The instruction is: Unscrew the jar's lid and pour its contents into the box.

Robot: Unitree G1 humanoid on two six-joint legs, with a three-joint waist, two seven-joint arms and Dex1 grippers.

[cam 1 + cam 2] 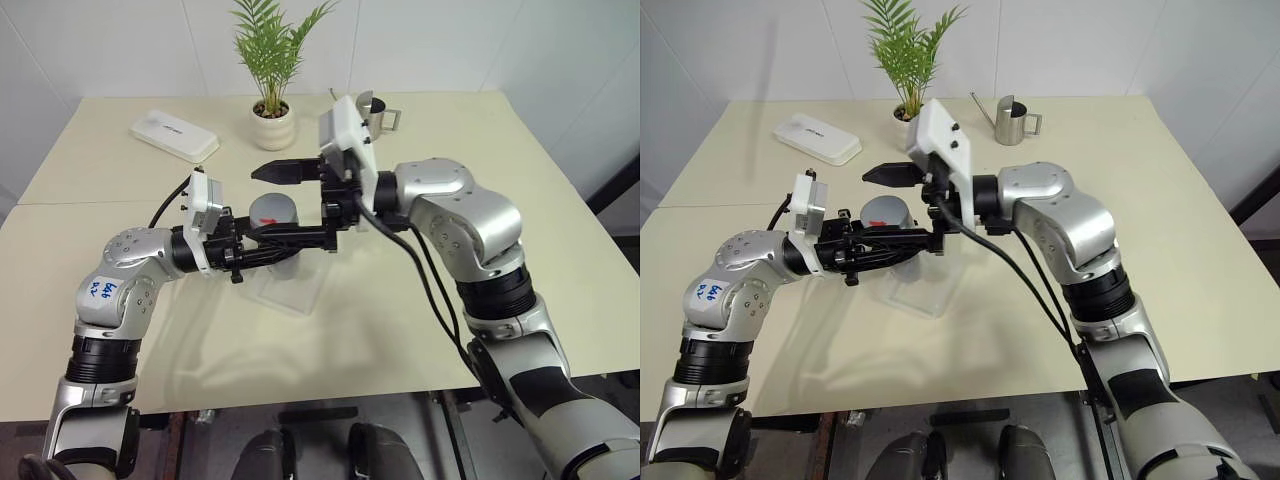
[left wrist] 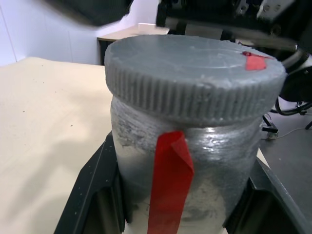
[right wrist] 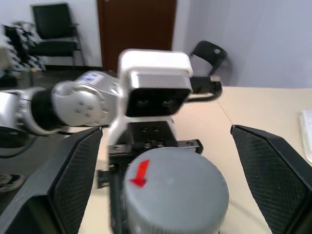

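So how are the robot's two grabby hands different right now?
The left gripper is shut on the jar, squeezing its glass sides, while the right gripper is open, with its black fingers spread wide on either side of the lid and not touching it. The left one sits lower, at the jar's body; the right one is higher, up by the lid. Both are black, two-fingered, and point sideways toward each other.

The scene is evenly and brightly lit from overhead. Soft, diffuse shadows of the arms are cast on the table (image 1: 420, 330) toward the near side. Faint glare is seen on the steel watering can (image 1: 1012, 121). In the right wrist view the lid (image 3: 174, 192) and the surroundings are blurred; the jar (image 2: 190, 161) is rendered sharper in the left wrist view.
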